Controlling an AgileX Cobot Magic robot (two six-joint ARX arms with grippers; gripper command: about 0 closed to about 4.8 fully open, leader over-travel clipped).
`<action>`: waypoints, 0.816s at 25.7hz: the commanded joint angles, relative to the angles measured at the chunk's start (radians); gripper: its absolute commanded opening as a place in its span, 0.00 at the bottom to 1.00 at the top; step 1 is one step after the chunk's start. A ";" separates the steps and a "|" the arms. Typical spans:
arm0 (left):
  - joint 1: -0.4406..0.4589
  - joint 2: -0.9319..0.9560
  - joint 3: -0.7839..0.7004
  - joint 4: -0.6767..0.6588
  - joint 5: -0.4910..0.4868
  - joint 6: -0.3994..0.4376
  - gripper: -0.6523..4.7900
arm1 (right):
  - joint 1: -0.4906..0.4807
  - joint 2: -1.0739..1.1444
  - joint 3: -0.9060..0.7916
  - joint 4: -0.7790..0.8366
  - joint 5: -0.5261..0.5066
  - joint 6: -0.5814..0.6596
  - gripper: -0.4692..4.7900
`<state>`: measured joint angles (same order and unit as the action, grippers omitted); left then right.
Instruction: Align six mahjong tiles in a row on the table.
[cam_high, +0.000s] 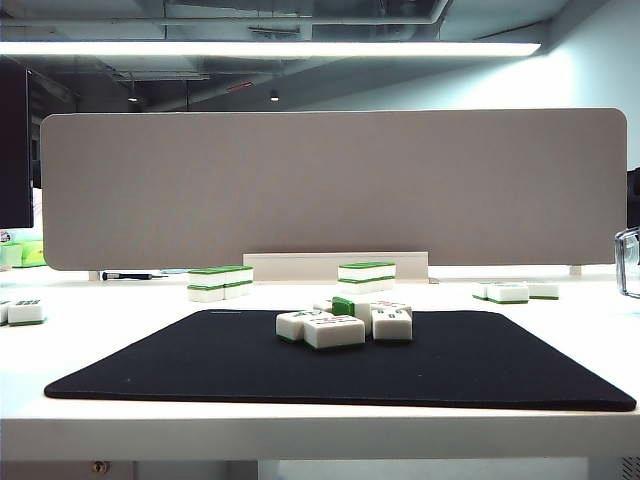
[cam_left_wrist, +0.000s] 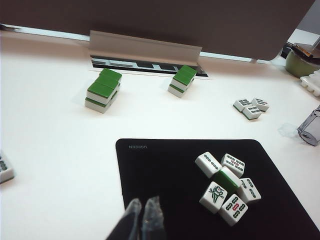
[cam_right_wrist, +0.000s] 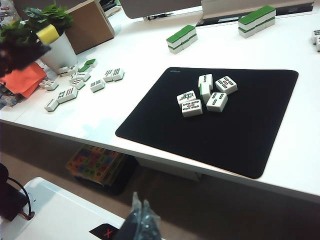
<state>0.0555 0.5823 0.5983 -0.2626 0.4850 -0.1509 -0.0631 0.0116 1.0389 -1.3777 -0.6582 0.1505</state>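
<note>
Six mahjong tiles (cam_high: 345, 322), clustered centre of black mat (cam_high: 200, 365) on table (cam_high: 100, 315); left gripper (cam_left_wrist: 142, 216) closed, empty, short of the table; right gripper (cam_right_wrist: 141, 218) closed, empty, off table.

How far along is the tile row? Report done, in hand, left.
Done: nothing; the six mahjong tiles lie in a loose cluster on the black mat, one on edge. In hand: nothing; the left gripper is shut short of the table, the right gripper shut off the table. Left: lining up all six.
</note>
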 joint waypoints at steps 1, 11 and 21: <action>0.000 0.122 0.082 0.007 0.061 0.004 0.15 | 0.000 -0.012 0.003 0.013 -0.006 -0.002 0.09; -0.179 0.501 0.327 -0.028 0.011 0.043 0.16 | -0.001 -0.012 0.003 0.013 0.009 -0.002 0.09; -0.414 0.871 0.599 -0.172 -0.107 0.095 0.16 | -0.001 -0.012 0.003 0.013 0.009 -0.002 0.09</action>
<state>-0.3443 1.4323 1.1786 -0.4305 0.3809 -0.0704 -0.0635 0.0116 1.0386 -1.3773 -0.6491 0.1505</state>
